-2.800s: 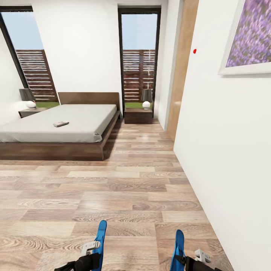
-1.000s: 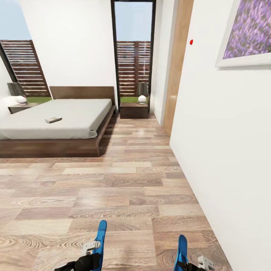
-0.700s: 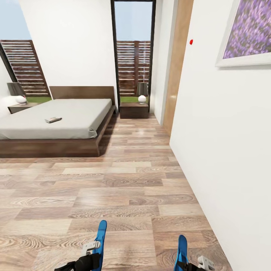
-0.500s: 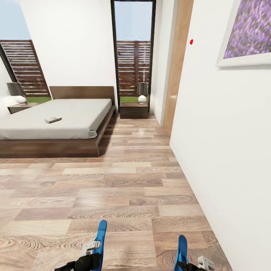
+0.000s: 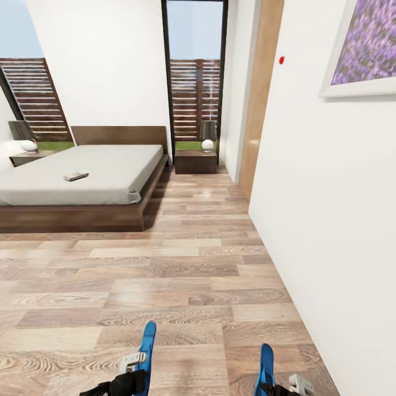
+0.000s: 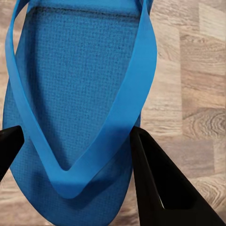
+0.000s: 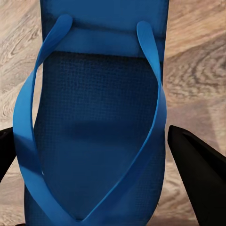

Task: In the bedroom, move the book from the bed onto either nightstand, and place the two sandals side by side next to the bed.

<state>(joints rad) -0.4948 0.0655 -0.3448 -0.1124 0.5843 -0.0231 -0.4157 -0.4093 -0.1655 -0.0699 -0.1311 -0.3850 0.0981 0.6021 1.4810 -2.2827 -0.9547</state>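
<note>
Head view: robot on wood floor (image 5: pixel 192 264), well short of the bed (image 5: pixel 82 181). Book (image 5: pixel 76 176) lies on the mattress, toward its left side. Nightstand (image 5: pixel 196 161) sits just beside the bed's far right corner, lamp (image 5: pixel 207 135) on top. Left gripper (image 5: pixel 135 367) and right gripper (image 5: pixel 278 379) low in front, each carrying a blue sandal edge-up.

Left wrist view: left sandal (image 6: pixel 70 103) sits between the dark fingers (image 6: pixel 155 183), fingers clamped on its toe end, floor behind.

Right wrist view: right sandal (image 7: pixel 94 122) between the two fingers (image 7: pixel 200 174), which look closed on its edges.

Step, as I judge it: drive to the bedside. Keep both grips firm, steer clear of the right wall (image 5: pixel 330 192), stop along the bed's open side, then set the sandals down flat, parallel, toes matching.
</note>
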